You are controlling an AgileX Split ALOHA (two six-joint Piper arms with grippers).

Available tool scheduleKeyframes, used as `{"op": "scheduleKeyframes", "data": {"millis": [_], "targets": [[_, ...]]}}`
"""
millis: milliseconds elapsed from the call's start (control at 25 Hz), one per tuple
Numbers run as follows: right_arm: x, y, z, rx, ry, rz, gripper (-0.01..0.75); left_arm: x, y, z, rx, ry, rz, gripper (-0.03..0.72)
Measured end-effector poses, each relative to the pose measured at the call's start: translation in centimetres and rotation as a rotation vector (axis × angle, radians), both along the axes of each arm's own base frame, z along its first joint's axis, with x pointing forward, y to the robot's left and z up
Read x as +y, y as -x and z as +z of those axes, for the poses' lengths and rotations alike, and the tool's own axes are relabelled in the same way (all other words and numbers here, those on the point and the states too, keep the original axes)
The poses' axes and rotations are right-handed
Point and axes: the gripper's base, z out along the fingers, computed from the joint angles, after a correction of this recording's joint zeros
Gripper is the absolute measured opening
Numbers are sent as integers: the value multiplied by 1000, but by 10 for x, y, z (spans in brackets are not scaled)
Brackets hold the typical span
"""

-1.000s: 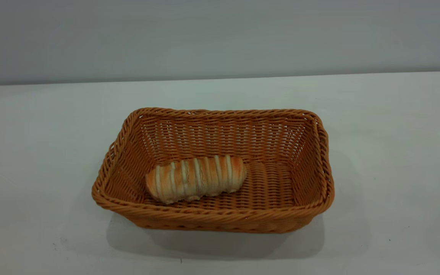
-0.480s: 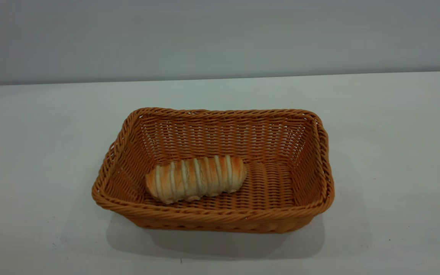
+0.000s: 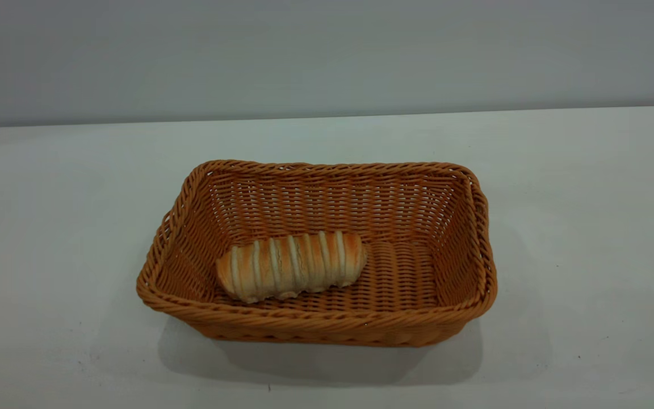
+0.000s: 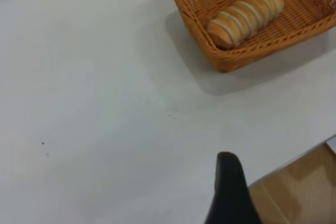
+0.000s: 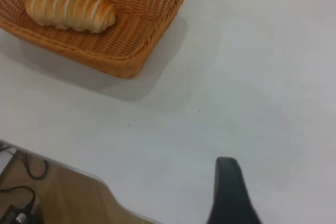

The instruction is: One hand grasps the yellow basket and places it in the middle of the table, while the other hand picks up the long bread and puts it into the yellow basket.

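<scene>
Task appears complete: long bread (image 3: 291, 265) lies inside yellow basket (image 3: 477, 216) mid-table (image 3: 49, 227); both grippers withdrawn, fingers open.

Woven wicker yellow basket (image 3: 315, 326); matt smooth table (image 3: 577, 227); ridged-crust long bread (image 3: 291, 265).

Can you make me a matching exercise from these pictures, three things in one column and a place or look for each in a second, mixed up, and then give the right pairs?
Column one:
1. the long bread
2. the yellow basket
3. the table

Column two:
A. plain white, with tiny dark specks
B. woven, orange-tan, standing mid-table
C. lying on the woven floor, pale ridges across it

Pairs: 1-C, 2-B, 3-A
</scene>
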Motion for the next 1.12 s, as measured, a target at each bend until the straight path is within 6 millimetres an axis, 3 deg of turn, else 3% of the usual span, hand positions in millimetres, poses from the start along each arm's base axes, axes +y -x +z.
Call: {"op": "scheduleKeyframes", "data": {"millis": [360, 1120], "targets": [[0, 0, 0, -1, 0, -1, 531, -4, -6, -14, 45, 0, 13, 553], [0, 0, 0, -1, -1, -1, 531, -5, -7, -14, 41, 7, 12, 553]]}}
